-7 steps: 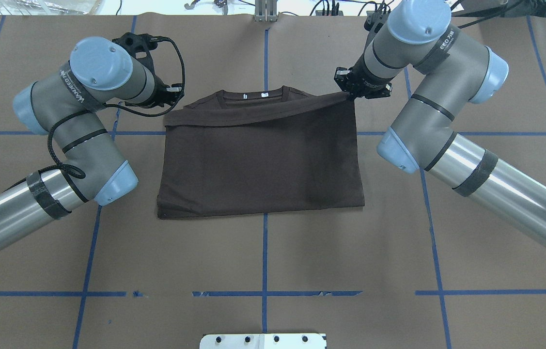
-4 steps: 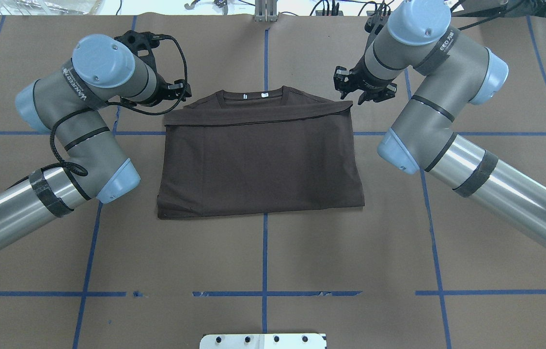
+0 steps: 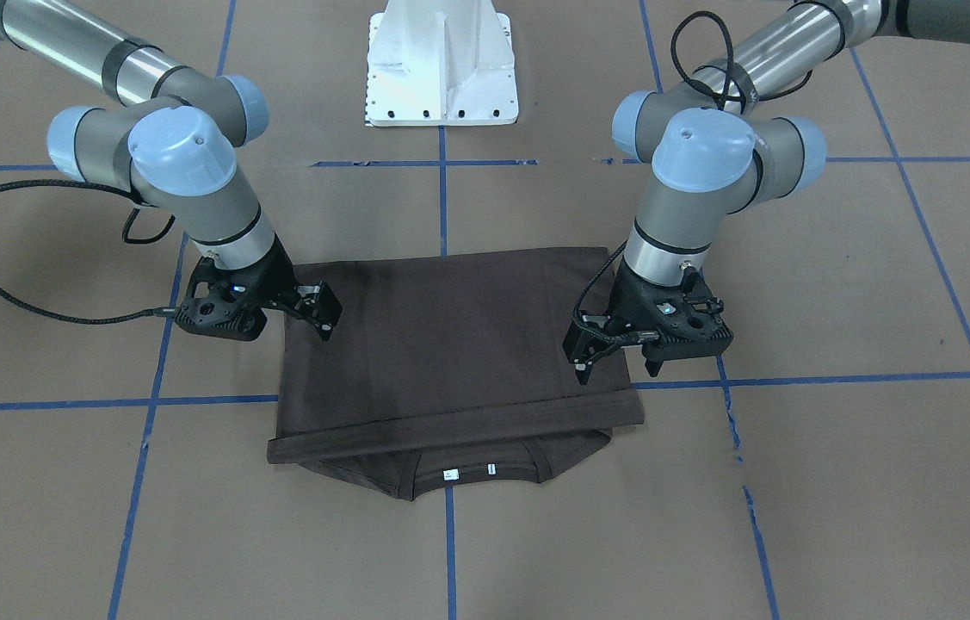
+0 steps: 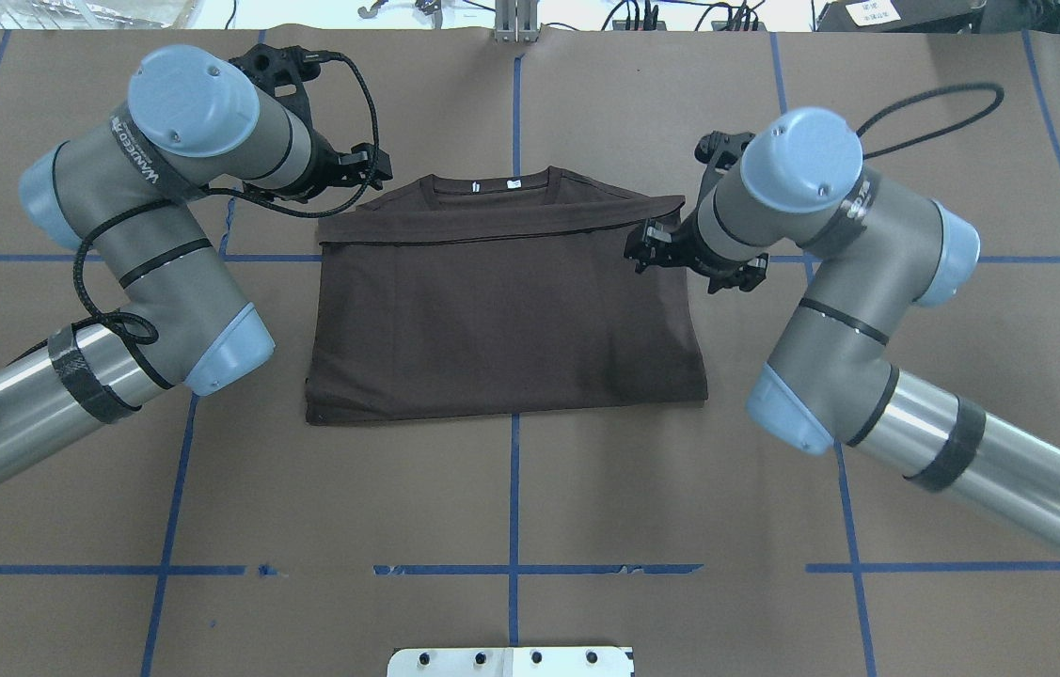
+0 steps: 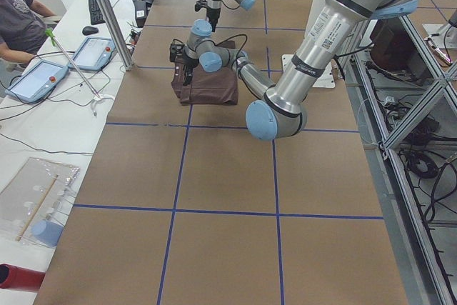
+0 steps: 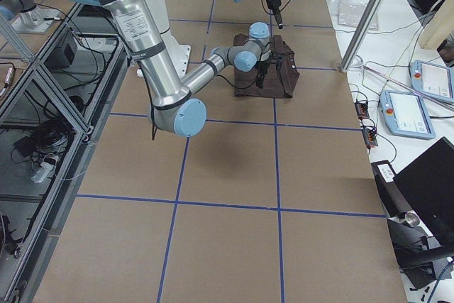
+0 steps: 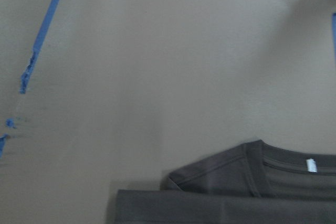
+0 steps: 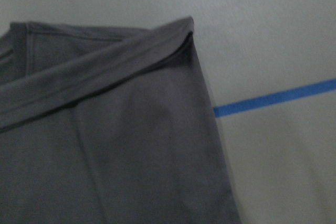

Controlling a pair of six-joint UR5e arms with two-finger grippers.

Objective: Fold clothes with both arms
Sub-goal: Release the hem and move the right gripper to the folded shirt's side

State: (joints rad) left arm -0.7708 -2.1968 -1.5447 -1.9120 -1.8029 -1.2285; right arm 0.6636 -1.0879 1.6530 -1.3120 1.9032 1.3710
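Observation:
The dark grey-brown T-shirt (image 4: 506,310) lies flat on the table, folded into a rectangle with its hem doubled up to just short of the collar (image 4: 492,185). It also shows in the front view (image 3: 450,344). My left gripper (image 4: 370,169) is open and empty, raised just beyond the shirt's far left corner. My right gripper (image 4: 691,266) is open and empty, over the shirt's right edge a little nearer than the far right corner. In the front view the left gripper (image 3: 616,366) and right gripper (image 3: 308,314) hang above the cloth. The wrist views show the shirt and the table.
Brown paper with blue tape lines (image 4: 514,489) covers the table. The white pedestal base (image 3: 441,69) stands at the robot's side. A seated person (image 5: 21,19) and tablets (image 5: 36,80) are at a side bench beyond the far edge.
The right gripper let go of the hem's far right corner, which dropped flat, then moved nearer the robot over the shirt's right edge. The left gripper shifted slightly farther and to the right.

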